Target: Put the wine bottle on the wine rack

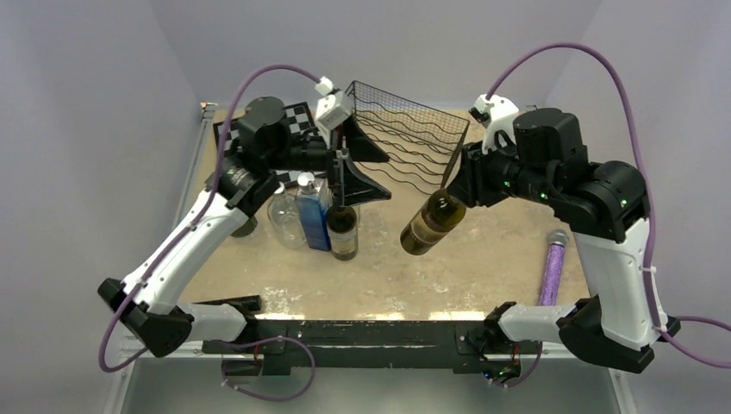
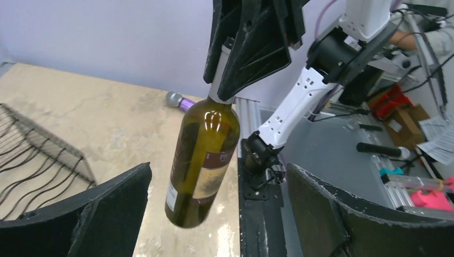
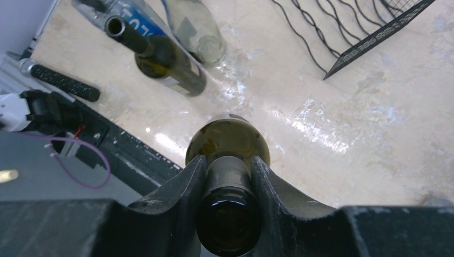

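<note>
- Right arm point(image 1: 603, 250) rises from its base at the 5 o'clock corner, folds at the elbow and reaches toward 9 o'clock, so its wrist ends up over the middle of the tabletop point(image 1: 491, 267).
- The right fingers point(image 1: 449, 193) are pinching the neck of the wine bottle point(image 1: 428, 226) just under the lip. The wrist cam looks straight down the glass.
- So the wine bottle is up off the tabletop and tilted, base hanging toward 7 o'clock. It's just off the 5 o'clock corner of the wine rack point(image 1: 405, 129) and not touching it.
- Left arm point(image 1: 194, 233) stretches from the 7 o'clock corner toward 1 o'clock. The left fingers point(image 1: 366, 166) are spread wide, holding nothing, right at the rack's 9 o'clock end. They don't touch the wire.
- The rack sits at 12 o'clock on the tabletop: black, wavy wires, mesh sides.
- At 9 o'clock of the held bottle stand three more: a clear bottle point(image 1: 284, 220), a blue bottle point(image 1: 312, 211) and a dark bottle point(image 1: 342, 231), all bunched together.
- A chessboard point(image 1: 299, 115) peeks out at 11 o'clock behind the left wrist.
- A purple glittery stick point(image 1: 552, 267) with a grey tip lies at 4 o'clock, beside the right arm.
- The tabletop is a glossy beige marble look, with pale lavender walls on three sides.
</note>
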